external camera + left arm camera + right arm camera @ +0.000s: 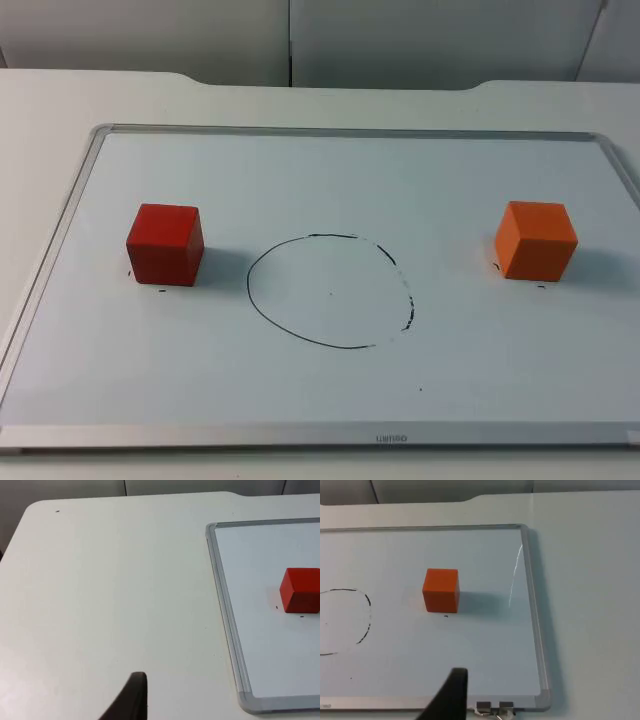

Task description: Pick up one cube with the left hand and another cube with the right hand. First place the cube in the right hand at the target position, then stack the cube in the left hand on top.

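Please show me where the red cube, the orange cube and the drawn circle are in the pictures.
red cube (165,245), top view, on its front face.
orange cube (537,240), top view, on its front face.
drawn circle (249,285), top view, on the black line at its left side.

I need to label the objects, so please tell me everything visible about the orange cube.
The orange cube is a plain solid block with matte faces and crisp edges. It rests flat and upright on the whiteboard, to the right of the drawn circle and outside it. Only the board touches it; small black marks lie near its base.
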